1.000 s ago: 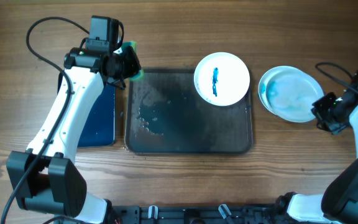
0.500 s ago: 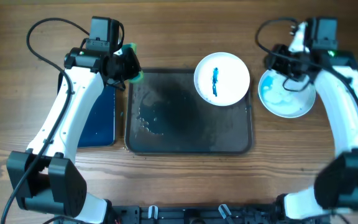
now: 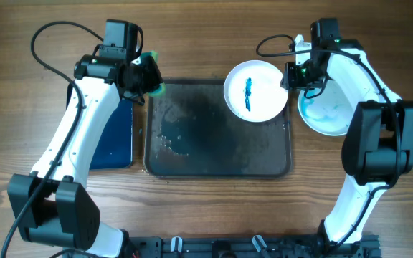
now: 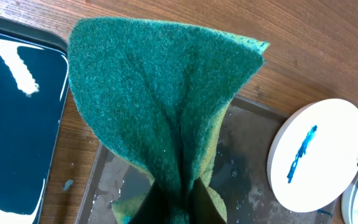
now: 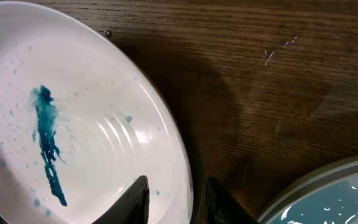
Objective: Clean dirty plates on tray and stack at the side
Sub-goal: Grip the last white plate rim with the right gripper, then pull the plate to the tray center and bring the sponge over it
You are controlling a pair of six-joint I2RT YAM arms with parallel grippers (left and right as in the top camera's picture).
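A white plate (image 3: 256, 89) with a blue streak lies at the far right corner of the dark grey tray (image 3: 214, 147). My right gripper (image 3: 292, 75) is open at its right rim. In the right wrist view the plate (image 5: 86, 124) fills the left, and my gripper (image 5: 179, 202) straddles its rim, one finger inside and one outside. A second white plate (image 3: 328, 111), wet with pale blue, rests in a stack on the wooden tabletop right of the tray. My left gripper (image 3: 143, 77) is shut on a green cloth (image 4: 160, 93) above the tray's far left corner. A third plate is under the wet one.
A smaller black tray with blue inside (image 3: 120, 136) lies left of the grey tray, under my left arm. Water drops wet the grey tray's left half (image 3: 171, 136). Bare wood-grain tabletop (image 3: 335, 186) surrounds both trays.
My right arm has swung from the right of the wet plate, over it, to the streaked plate's right rim. The left arm and cloth have not moved.
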